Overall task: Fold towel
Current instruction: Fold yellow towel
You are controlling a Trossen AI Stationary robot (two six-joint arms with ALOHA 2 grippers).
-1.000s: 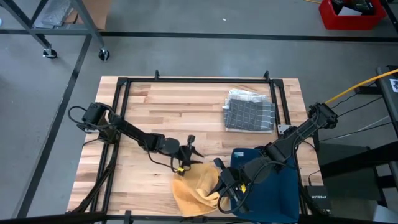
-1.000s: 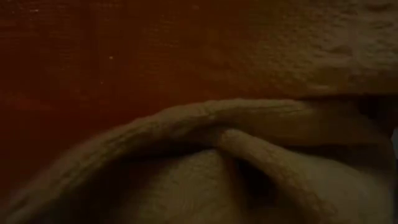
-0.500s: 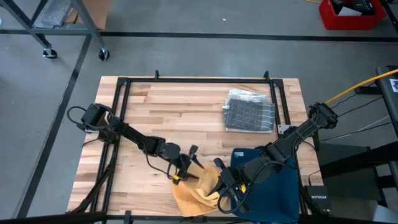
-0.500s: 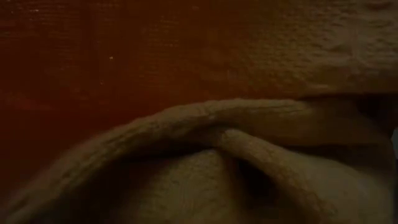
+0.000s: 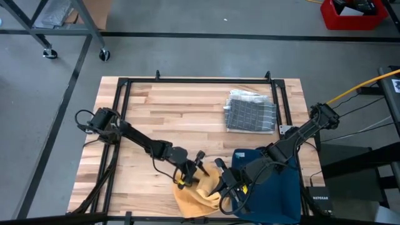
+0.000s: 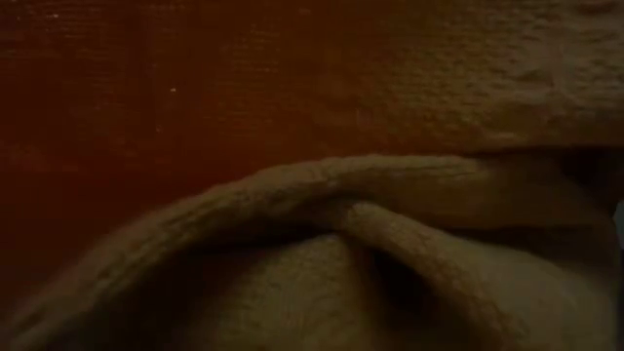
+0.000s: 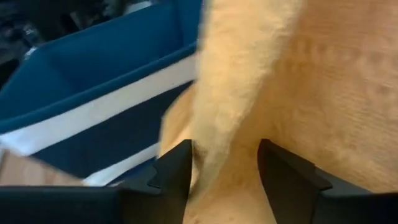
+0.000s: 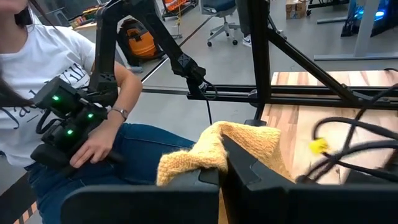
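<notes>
Towel (image 5: 199,194) yellow, unmarked, right hand (image 8: 222,163) clamped on it

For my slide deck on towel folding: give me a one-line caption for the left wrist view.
Left gripper, fingers open, straddles a fold of the yellow towel beside the blue bin.

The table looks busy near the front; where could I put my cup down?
The wooden table is bare across its far left, between the black frame and the grey folded cloth. The near edge is crowded: yellow towel, blue bin, and both tools, left and right.
</notes>
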